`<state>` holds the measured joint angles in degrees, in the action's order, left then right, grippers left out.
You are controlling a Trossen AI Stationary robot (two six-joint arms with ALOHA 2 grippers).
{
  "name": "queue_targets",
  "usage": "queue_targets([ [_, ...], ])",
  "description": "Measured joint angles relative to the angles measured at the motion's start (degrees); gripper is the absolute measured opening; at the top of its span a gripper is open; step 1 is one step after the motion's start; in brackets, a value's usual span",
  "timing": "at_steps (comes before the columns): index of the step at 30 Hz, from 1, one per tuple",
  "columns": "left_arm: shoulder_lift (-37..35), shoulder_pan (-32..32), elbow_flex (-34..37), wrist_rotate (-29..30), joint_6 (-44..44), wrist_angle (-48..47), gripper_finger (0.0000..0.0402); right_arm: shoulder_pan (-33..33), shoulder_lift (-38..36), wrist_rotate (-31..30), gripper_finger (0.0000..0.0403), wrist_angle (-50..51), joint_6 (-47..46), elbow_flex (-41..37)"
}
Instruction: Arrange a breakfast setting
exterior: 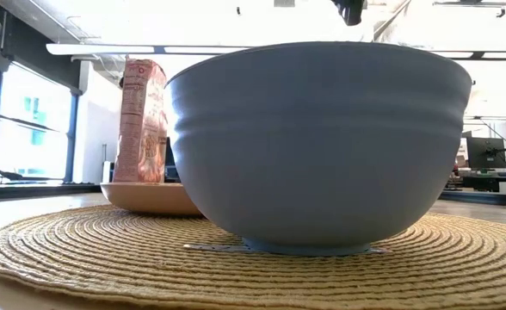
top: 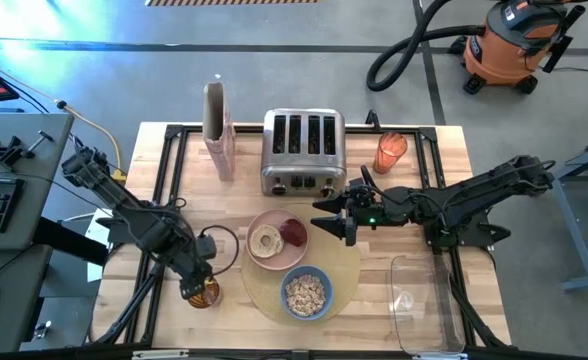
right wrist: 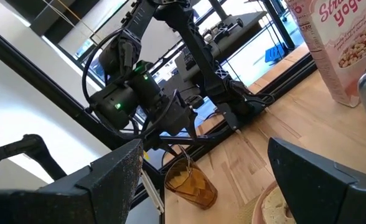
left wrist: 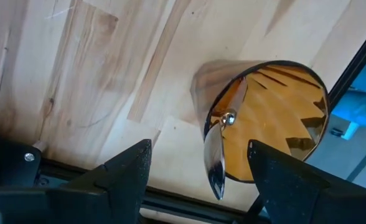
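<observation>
An orange translucent cup (left wrist: 276, 118) stands on the wood near the table's front left, and a small metal spoon (left wrist: 215, 163) stands in it. The spoon's bowl end leans on the cup's rim and sticks out above it. My left gripper (left wrist: 201, 177) hangs open just above, pointing down, one finger on either side of the spoon's end, touching nothing. The round tan placemat (top: 346, 262) carries a pink plate (top: 274, 262) with a bagel half (top: 266, 240) and red fruit (top: 294, 233), and a blue bowl (top: 306, 292) of cereal. My right gripper (top: 339, 218) waits open beside the plate.
A steel toaster (top: 304, 150) and a cereal box (top: 219, 130) stand at the back, with a second orange cup (top: 391, 150) at the back right. A clear container (top: 424, 305) lies at the front right. Black frame rails (top: 164, 180) run along the table's sides.
</observation>
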<state>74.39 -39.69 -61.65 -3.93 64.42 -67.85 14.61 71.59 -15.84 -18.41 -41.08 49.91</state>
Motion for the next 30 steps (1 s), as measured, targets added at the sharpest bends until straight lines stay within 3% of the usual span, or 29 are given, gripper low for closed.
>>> queue_targets([
  [14,0.33,-0.25,0.00,0.01,1.52,0.07,0.0174,0.00,0.00,0.00,0.0326,0.65,0.15,0.00],
  [30,0.33,-0.23,0.00,-0.47,1.54,0.09,0.0118,0.00,0.00,-0.01,0.0326,1.08,0.17,0.00],
])
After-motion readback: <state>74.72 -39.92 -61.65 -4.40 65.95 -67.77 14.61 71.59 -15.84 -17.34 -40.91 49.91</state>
